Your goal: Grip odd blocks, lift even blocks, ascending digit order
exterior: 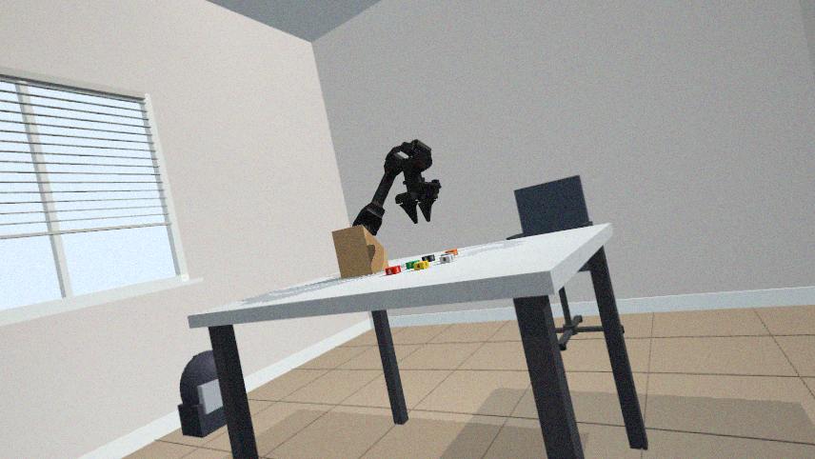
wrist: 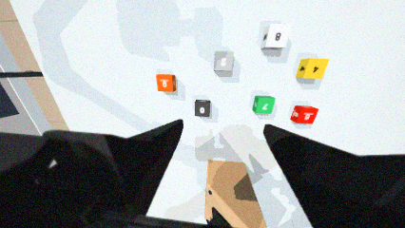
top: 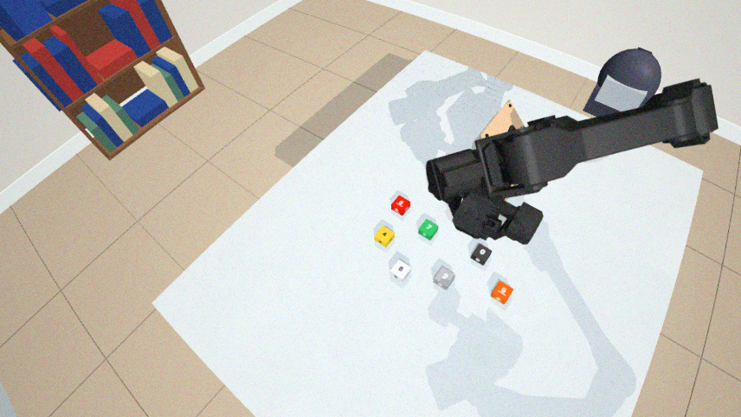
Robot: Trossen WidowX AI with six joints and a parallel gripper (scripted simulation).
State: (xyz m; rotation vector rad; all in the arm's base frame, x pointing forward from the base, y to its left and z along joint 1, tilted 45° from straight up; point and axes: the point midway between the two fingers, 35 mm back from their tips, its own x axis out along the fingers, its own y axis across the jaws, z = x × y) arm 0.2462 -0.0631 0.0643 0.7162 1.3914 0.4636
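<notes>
Box (top: 501, 121) (exterior: 350, 253) (wrist: 228, 177) is seen on the worktop (top: 311, 311) (exterior: 456, 289) (wrist: 361, 28), partly covered by the arm (top: 621, 135) (exterior: 387, 185) in the top view. One chair (exterior: 550, 206), one bookcase (top: 156, 123) and one domed object (top: 629, 74) (exterior: 193, 379) are placed around the worktop. Seven blocks are counted, one of each colour: black (top: 480, 253) (exterior: 427, 258) (wrist: 202, 108) marked 0, grey (top: 443, 277) (wrist: 223, 62) 2, yellow (top: 383, 236) (exterior: 421, 265) (wrist: 312, 68) 4, green (top: 428, 229) (exterior: 412, 264) (wrist: 263, 104) 7, white (top: 401, 269) (exterior: 447, 258) (wrist: 275, 36) 8, orange (top: 501, 291) (exterior: 451, 251) (wrist: 166, 83) 9, and red (top: 401, 205) (exterior: 392, 269) (wrist: 304, 115), whose digit cannot be read surely. All are set apart on the worktop. The end effector (top: 496, 222) (exterior: 422, 221) (wrist: 222, 125) is held above the worktop, its two fingers spread wide, with nothing gripped.
</notes>
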